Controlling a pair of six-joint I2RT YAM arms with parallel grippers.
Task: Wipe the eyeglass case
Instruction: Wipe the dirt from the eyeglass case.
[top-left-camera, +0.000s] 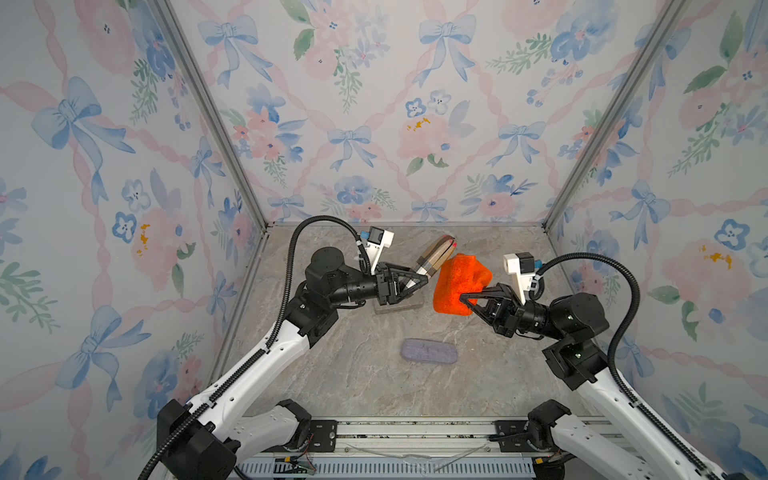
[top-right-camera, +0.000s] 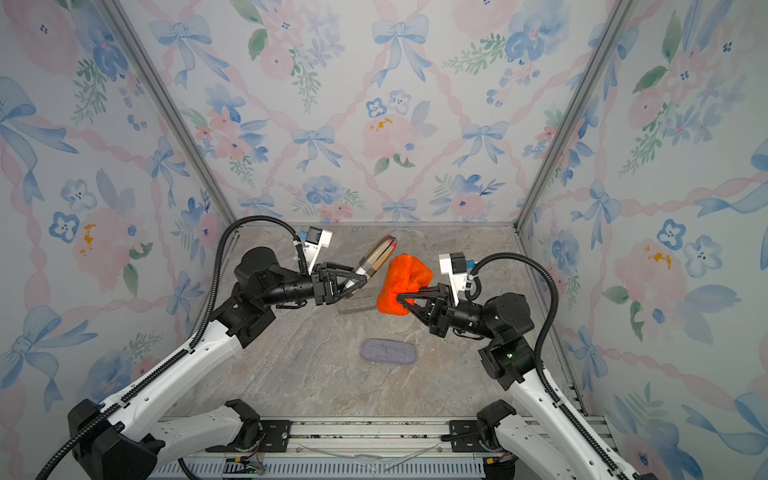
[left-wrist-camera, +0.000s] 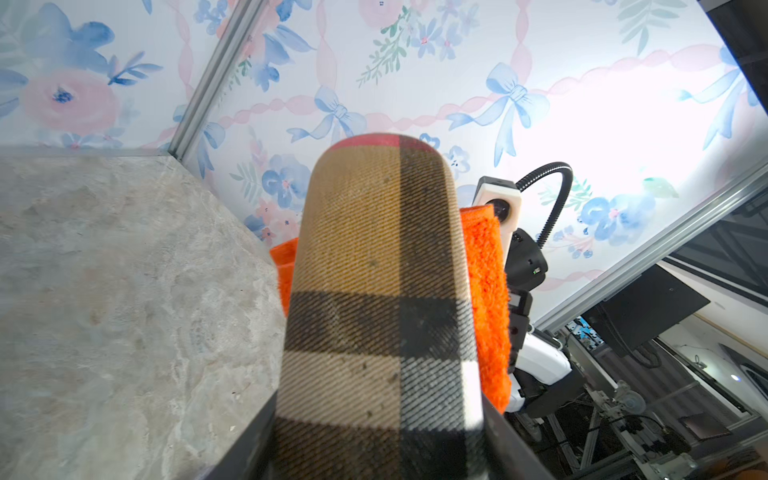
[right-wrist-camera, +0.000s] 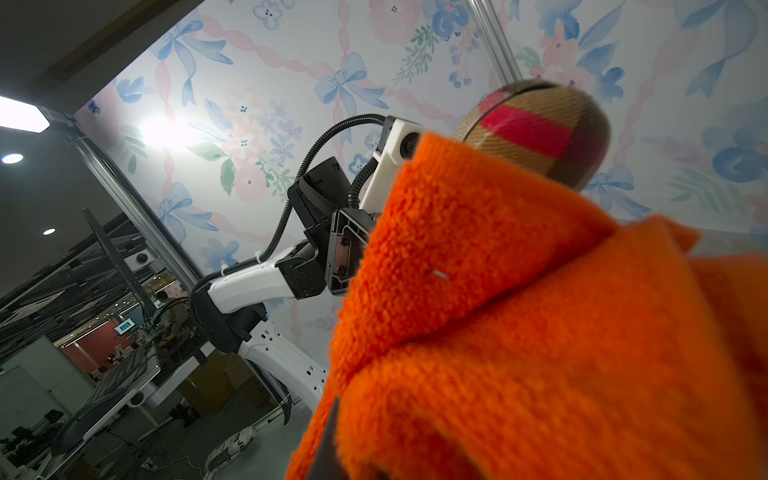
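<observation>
gripping the plaid eyeglass case (top-left-camera: 435, 254) by one end, tilted up off the worktop (top-left-camera: 353, 324), the left hand (top-left-camera: 417, 283) faces the right hand (top-left-camera: 466, 305), closed on an orange cloth (top-left-camera: 461, 274) that is close to the case's side, so a hard rub could lever it loose.

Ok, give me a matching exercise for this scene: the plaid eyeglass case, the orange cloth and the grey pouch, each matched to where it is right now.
Things:
1. plaid eyeglass case
2. orange cloth
3. grey pouch

Places:
A. lying flat on the tabletop, nothing touching it
B. clamped in the right end effector
C. held up off the table by the left end effector

Pairs: 1-C, 2-B, 3-A
</observation>
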